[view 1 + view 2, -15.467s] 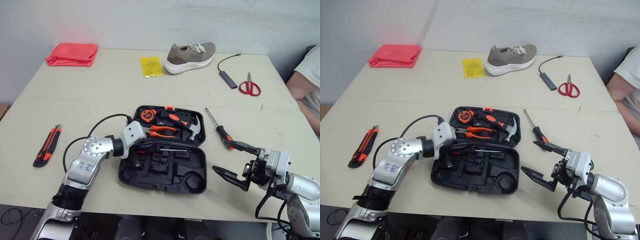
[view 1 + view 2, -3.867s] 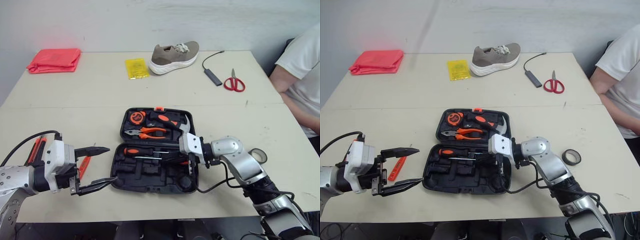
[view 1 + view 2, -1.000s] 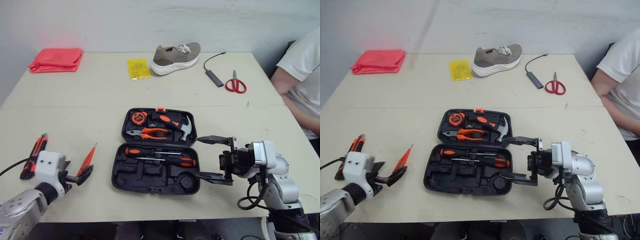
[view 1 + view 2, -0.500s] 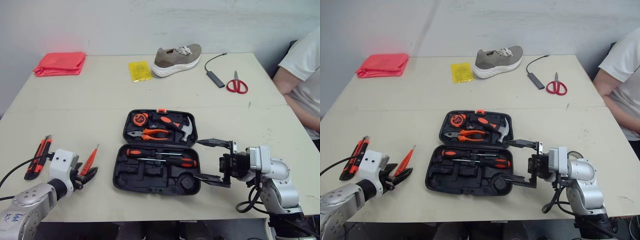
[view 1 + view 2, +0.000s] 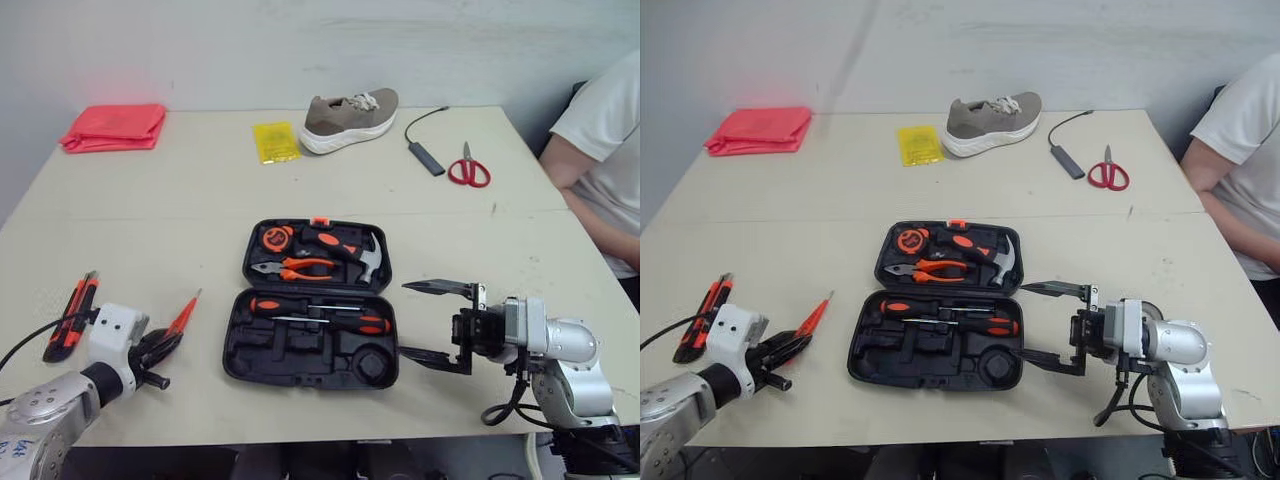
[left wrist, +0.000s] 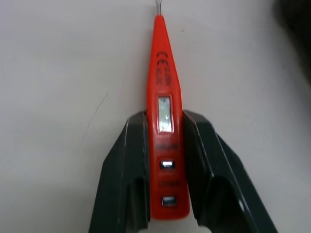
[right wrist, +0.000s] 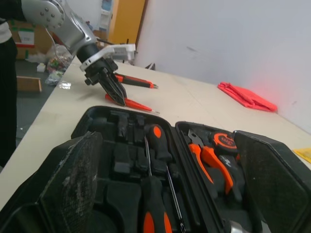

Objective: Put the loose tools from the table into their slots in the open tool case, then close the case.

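Left hand point(image 6: 165, 119) clamps orange tester pen point(image 6: 163, 63); metal tip cut off

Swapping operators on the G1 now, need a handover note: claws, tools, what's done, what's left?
Left claw: shut on the red tester pen, left of the tool case.
Right claw: open, empty, at the case's right edge.
Done, seated in the case: tape measure, pliers, hammer, two screwdrivers.
Left: slot the tester pen, then the utility knife lying further left; close the open case.
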Available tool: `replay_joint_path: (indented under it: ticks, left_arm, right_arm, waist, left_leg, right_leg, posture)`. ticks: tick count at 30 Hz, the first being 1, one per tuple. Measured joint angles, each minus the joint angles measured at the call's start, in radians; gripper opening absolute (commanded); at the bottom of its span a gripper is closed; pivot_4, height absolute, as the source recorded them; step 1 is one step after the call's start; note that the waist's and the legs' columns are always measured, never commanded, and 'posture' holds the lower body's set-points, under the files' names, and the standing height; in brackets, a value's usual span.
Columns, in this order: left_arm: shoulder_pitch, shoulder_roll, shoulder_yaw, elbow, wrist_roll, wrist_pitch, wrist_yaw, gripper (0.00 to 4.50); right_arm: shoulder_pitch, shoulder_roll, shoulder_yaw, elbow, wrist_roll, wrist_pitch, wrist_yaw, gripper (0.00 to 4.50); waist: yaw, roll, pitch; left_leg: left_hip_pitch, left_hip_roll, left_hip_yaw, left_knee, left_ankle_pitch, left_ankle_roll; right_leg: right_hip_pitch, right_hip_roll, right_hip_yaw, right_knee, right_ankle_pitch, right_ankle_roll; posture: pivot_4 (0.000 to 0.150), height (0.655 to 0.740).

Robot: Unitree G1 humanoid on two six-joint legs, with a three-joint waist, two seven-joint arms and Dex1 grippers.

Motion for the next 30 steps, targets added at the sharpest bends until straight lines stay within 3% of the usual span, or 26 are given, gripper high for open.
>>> replay_joint_path:
  ticks: [2,4,8,11,15,19,30]
  left_arm:
    - [-0.053,0.092,0.04,-0.034,-0.051,-0.053,-0.133,0.33]
    - [-0.096,0.204,0.029,-0.07,-0.092,-0.073,-0.268,0.33]
    - [-0.216,0.307,-0.189,-0.116,-0.106,-0.083,-0.423,0.33]
    - [-0.373,0.343,-0.354,-0.119,-0.064,-0.055,-0.449,0.33]
    - [-0.615,0.335,-0.63,-0.091,0.089,-0.006,-0.458,0.33]
    - [-0.723,0.324,-0.765,-0.033,0.172,0.034,-0.483,0.33]
    - [-0.855,0.3,-0.844,0.06,0.244,0.11,-0.555,0.33]
  right_arm:
    - [-0.012,-0.016,-0.005,0.015,-0.002,-0.003,0.0,4.5]
    - [-0.019,-0.03,-0.005,0.014,-0.007,-0.008,0.001,4.5]
    - [-0.032,-0.052,0.004,0.012,-0.02,0.013,-0.009,4.5]
    - [-0.036,-0.064,0.005,-0.008,-0.021,0.04,-0.03,4.5]
    - [-0.053,-0.075,0.012,-0.071,-0.021,0.091,-0.064,4.5]
    - [-0.042,-0.105,0.008,-0.086,-0.021,0.122,-0.071,4.5]
    - [0.003,-0.125,0.0,-0.117,-0.019,0.142,-0.096,4.5]
  waist:
    - [0.002,-0.002,0.001]
    - [-0.001,0.002,0.002]
    - [-0.004,0.008,0.004]
    - [-0.002,0.008,0.008]
    - [0.001,0.01,0.011]
    - [-0.001,0.006,0.013]
    - [0.002,0.003,0.015]
  left_leg:
    - [-0.001,0.0,0.0,0.0,0.0,-0.001]
    - [-0.001,-0.001,0.002,-0.002,0.0,0.0]
    - [0.0,-0.001,0.003,-0.003,-0.001,0.001]
    - [0.0,-0.001,0.002,-0.002,0.0,-0.002]
    - [0.0,-0.001,0.001,0.0,0.0,-0.002]
    - [-0.001,-0.001,0.001,0.002,0.001,0.0]
    - [-0.001,-0.001,0.001,0.003,0.004,0.005]
  right_leg:
    - [-0.005,-0.001,-0.001,0.0,0.0,0.0]
    - [0.0,-0.001,0.001,-0.003,0.0,0.0]
    - [0.001,0.0,0.002,-0.004,0.0,0.0]
    - [0.001,0.002,0.0,-0.003,0.008,0.014]
    - [0.001,0.003,0.001,-0.002,0.008,0.014]
    - [0.001,0.004,0.001,-0.002,0.009,0.017]
    - [0.001,0.004,0.0,-0.001,0.01,0.018]
  posture:
    - [0.15,0.74]
    - [0.15,0.74]
    - [0.15,0.74]
    - [0.15,0.74]
    - [0.15,0.74]
    - [0.15,0.74]
    - [0.15,0.74]
